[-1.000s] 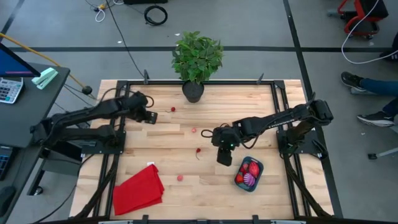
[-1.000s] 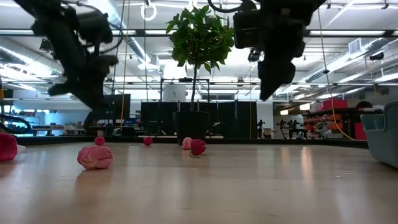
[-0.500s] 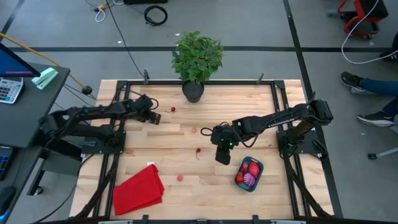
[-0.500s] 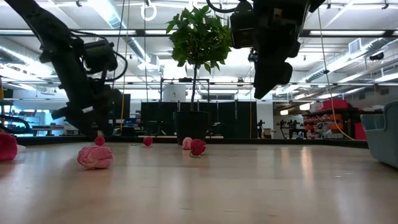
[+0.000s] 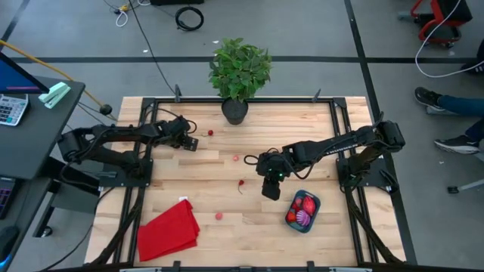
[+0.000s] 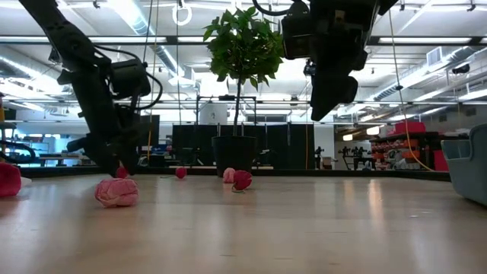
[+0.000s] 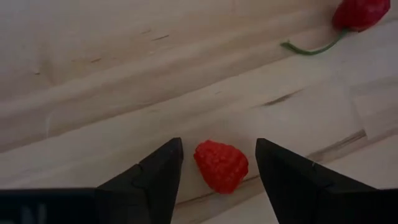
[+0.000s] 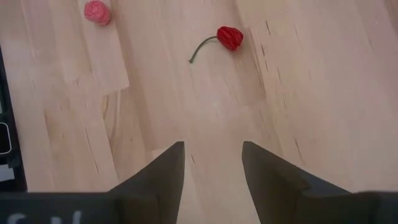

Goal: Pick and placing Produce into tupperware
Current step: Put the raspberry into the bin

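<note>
High view: four small red and pink fruit pieces [image 5: 219, 215] lay loose on the wooden table [image 5: 302, 121].
Left gripper [image 7: 217, 168] spread around a fifth, a red raspberry [image 7: 221, 165]; right gripper [image 8: 212, 163] spread, empty, beside the small teal plastic tub [image 5: 303, 211].

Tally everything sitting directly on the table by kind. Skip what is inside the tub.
Loose fruit pieces: 5
Teal tub: 1
Red cloth: 1
Potted plant: 1
Total: 8
</note>
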You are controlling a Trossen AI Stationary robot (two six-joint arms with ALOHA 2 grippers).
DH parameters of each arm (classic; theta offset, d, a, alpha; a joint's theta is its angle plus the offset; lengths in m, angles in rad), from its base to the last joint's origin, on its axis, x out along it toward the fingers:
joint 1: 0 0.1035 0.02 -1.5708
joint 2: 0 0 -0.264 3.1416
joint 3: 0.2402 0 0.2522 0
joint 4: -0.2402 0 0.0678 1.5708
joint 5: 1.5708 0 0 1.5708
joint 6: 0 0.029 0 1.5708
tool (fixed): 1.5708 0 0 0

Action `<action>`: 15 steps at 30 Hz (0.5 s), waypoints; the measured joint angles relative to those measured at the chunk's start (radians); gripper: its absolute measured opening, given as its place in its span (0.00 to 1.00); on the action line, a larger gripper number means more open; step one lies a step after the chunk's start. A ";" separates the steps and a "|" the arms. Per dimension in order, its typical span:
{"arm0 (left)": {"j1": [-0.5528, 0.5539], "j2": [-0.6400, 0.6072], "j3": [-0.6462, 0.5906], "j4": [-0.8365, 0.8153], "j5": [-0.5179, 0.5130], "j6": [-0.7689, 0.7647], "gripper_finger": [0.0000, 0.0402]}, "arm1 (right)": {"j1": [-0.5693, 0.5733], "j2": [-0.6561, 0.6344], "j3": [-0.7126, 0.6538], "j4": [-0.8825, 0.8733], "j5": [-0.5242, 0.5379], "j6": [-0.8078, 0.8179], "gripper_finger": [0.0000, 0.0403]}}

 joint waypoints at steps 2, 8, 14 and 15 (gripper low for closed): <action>0.000 0.000 0.000 0.004 0.000 -0.034 0.52 | 0.000 0.000 0.000 0.000 0.000 0.000 0.42; -0.014 0.002 -0.002 0.005 -0.007 -0.096 0.44 | 0.000 0.000 0.000 0.000 0.000 0.004 0.42; -0.034 0.003 -0.002 0.009 -0.004 -0.129 0.33 | 0.000 0.000 0.000 0.000 0.000 0.005 0.42; -0.039 0.003 -0.002 0.010 -0.003 -0.139 0.31 | 0.000 0.000 0.000 0.000 0.000 0.005 0.42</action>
